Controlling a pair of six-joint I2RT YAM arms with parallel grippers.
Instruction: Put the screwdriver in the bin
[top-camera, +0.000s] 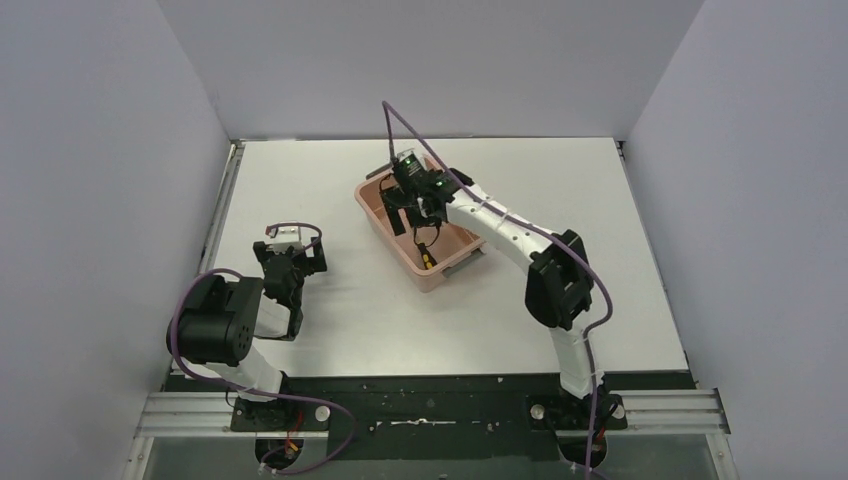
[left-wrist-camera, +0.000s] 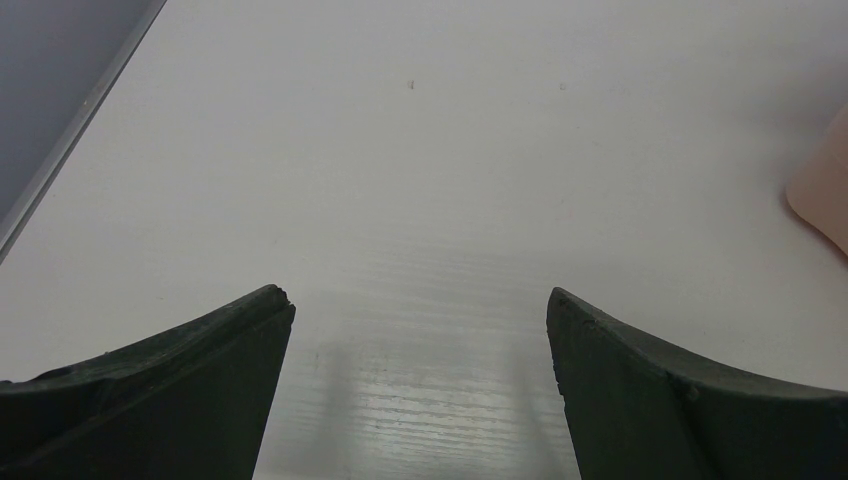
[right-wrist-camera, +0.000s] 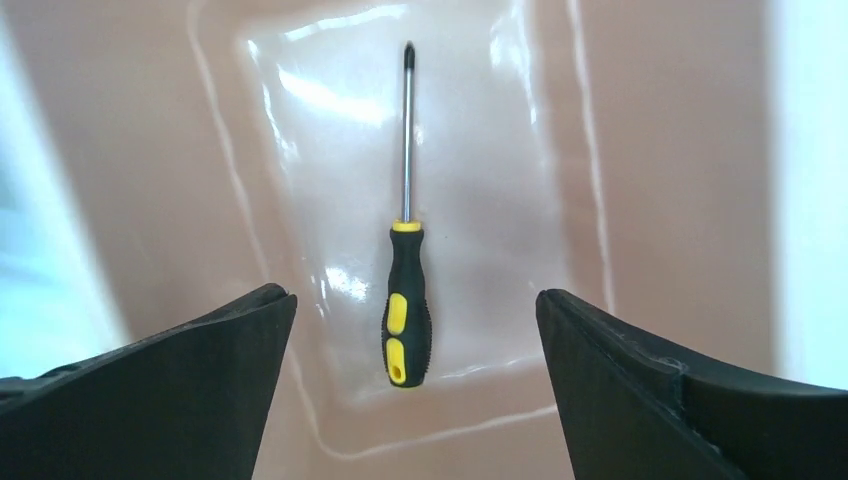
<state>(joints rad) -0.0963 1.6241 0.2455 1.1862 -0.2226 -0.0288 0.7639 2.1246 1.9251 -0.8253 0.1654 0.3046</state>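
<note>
The screwdriver (right-wrist-camera: 406, 290) has a thin metal shaft and a yellow-and-black handle. It lies flat on the floor of the salmon-pink bin (right-wrist-camera: 150, 150). In the top view the bin (top-camera: 372, 208) sits mid-table and the handle (top-camera: 426, 258) shows near its near end. My right gripper (right-wrist-camera: 415, 300) hangs open above the bin (top-camera: 418, 205), jaws wide on either side of the handle, touching nothing. My left gripper (left-wrist-camera: 420, 300) is open and empty over bare white table, left of the bin (top-camera: 290, 262).
A corner of the bin (left-wrist-camera: 825, 190) shows at the right edge of the left wrist view. White walls enclose the table on three sides. A metal rail (top-camera: 225, 200) runs along the table's left edge.
</note>
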